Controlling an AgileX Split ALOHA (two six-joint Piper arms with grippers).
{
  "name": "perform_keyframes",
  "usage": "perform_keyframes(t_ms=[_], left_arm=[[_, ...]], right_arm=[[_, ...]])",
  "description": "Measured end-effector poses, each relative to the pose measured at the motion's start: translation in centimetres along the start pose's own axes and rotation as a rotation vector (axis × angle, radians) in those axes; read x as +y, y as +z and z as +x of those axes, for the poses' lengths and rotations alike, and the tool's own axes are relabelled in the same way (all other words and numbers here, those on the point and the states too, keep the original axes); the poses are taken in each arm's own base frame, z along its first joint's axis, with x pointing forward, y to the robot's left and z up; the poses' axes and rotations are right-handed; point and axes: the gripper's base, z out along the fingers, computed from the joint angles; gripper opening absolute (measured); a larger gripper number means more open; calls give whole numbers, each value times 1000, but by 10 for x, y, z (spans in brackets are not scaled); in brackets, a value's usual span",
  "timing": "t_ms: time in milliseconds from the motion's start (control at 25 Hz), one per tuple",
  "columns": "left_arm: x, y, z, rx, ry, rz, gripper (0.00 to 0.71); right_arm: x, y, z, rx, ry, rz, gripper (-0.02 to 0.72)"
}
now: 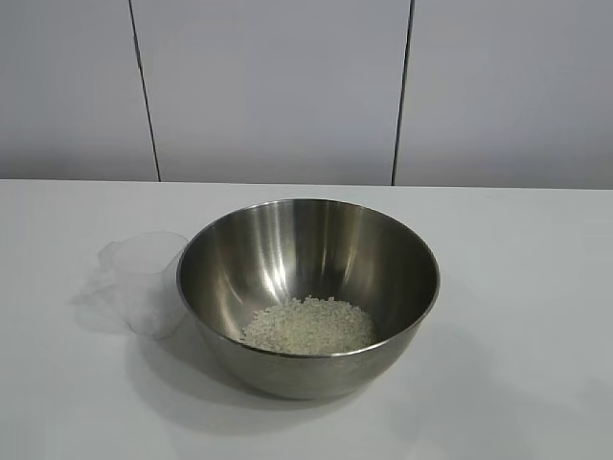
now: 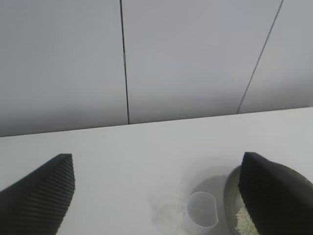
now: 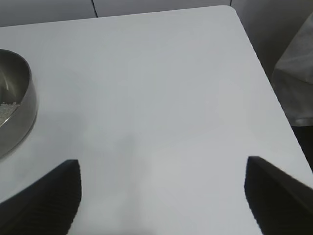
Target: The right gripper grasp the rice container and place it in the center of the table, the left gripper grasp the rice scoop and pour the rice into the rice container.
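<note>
Since the rice (image 1: 308, 326) is already heaped in the bottom of the rice container (image 1: 308, 292), the job can pretty much be called done. The steel bowl is parked mid-table (image 1: 517, 287), with the rice scoop (image 1: 144, 280) set down upright and seemingly empty just beside it, close enough that the two may be touching. Neither arm is seen from the exterior camera. The left gripper (image 2: 156, 196) is held spread wide, nothing between its fingers, hovering above scoop and bowl. The right gripper (image 3: 161, 196) is also spread apart and empty, over bare table off to the bowl's side. Not much risk is left, honestly: the light scoop could get clipped and tipped, or the bowl nudged, if the left arm is swung low on retreat.
</note>
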Motion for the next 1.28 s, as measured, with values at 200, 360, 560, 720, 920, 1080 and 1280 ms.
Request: perform_keyframes(t_ms=[200, 360, 560, 720, 920, 1080, 1280], left_arm=[[3, 1, 70, 99, -63, -67, 657], [4, 14, 111, 163, -97, -81, 657], [6, 28, 131, 237, -121, -83, 657], [6, 29, 132, 242, -122, -83, 657], [6, 29, 132, 243, -111, -44, 657], [5, 29, 132, 243, -110, -30, 657], [5, 29, 132, 243, -109, -25, 657]], right_arm=[[0, 0, 0, 0, 0, 0, 621], [0, 0, 0, 0, 0, 0, 621], [0, 0, 0, 0, 0, 0, 621], [0, 0, 0, 0, 0, 0, 621], [0, 0, 0, 0, 0, 0, 621], [0, 0, 0, 0, 0, 0, 621], [0, 0, 0, 0, 0, 0, 621]])
